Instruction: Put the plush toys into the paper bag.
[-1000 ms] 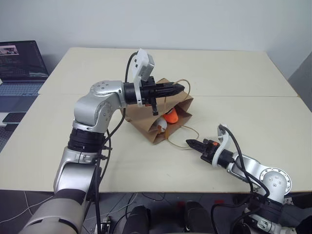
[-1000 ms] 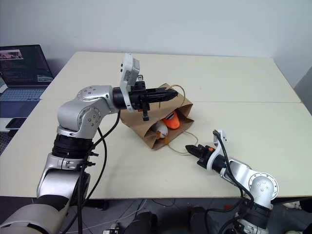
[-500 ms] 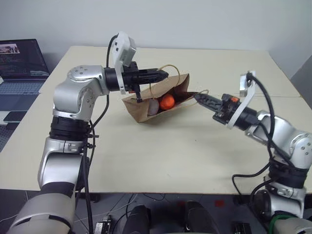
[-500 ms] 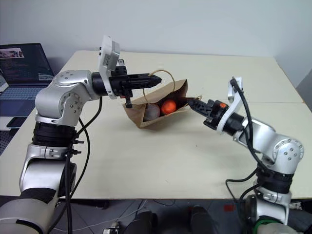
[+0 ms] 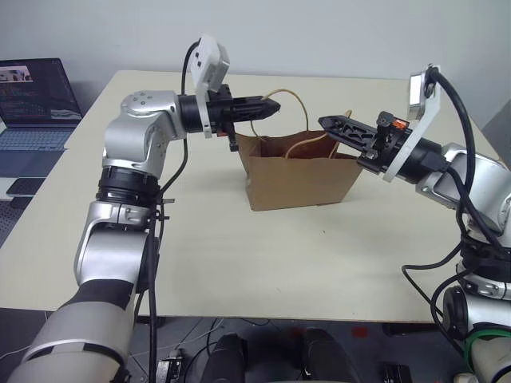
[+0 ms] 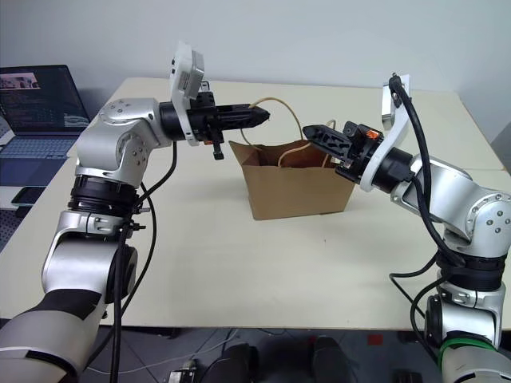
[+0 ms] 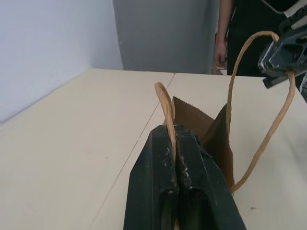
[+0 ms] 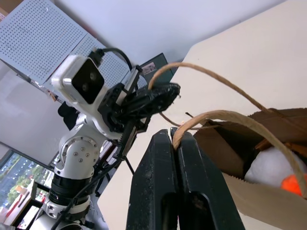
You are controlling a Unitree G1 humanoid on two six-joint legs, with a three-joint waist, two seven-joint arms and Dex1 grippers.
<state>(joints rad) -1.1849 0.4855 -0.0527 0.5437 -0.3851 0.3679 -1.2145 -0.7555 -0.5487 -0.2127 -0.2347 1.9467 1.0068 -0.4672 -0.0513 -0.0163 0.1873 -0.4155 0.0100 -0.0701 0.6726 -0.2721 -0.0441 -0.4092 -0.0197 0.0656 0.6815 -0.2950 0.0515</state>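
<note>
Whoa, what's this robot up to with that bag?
It is holding a brown paper bag upright on the table by its two cord handles. The left pincer is shut on one handle and the right pincer is shut on the other. The plush toys are already inside the bag.

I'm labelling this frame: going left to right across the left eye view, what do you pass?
Laptop → left gripper, shut on a handle → paper bag → right gripper, shut on the other handle.
</note>
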